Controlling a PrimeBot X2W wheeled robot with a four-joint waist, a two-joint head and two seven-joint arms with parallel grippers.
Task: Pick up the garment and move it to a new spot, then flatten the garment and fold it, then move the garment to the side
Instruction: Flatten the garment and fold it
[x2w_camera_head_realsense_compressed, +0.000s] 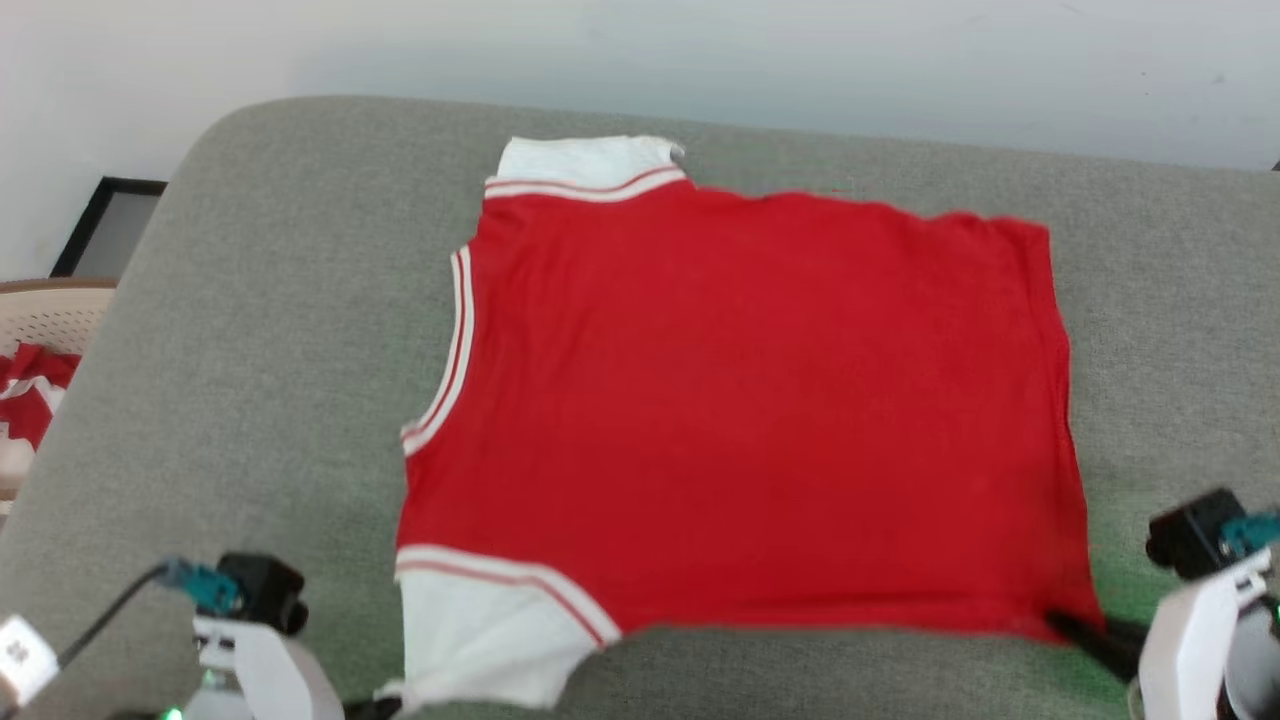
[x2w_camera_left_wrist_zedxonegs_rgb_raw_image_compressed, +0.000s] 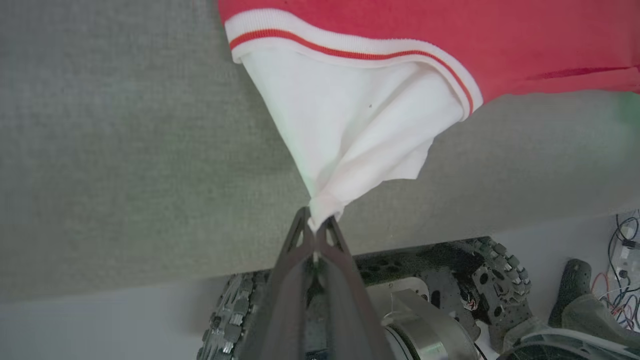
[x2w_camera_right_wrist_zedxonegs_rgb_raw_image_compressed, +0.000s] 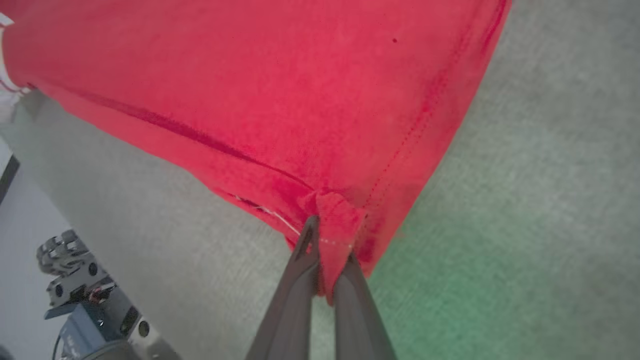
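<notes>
The grey, fabric-covered padded surface (x2w_camera_head_realsense_compressed: 250, 300) has rounded far corners and a woven texture. The garment (x2w_camera_head_realsense_compressed: 740, 400) lies spread flat on it, plain red side up. The striped neckline (x2w_camera_head_realsense_compressed: 447, 350) faces left and the hem (x2w_camera_head_realsense_compressed: 1065, 400) faces right. The white far sleeve (x2w_camera_head_realsense_compressed: 585, 160) lies toward the far edge. The white near sleeve (x2w_camera_head_realsense_compressed: 480, 640) reaches the near edge, its tip gathered to a point. The near hem corner (x2w_camera_right_wrist_zedxonegs_rgb_raw_image_compressed: 340, 210) is bunched as well, and a faint green glow tints the grey fabric just beside it.
</notes>
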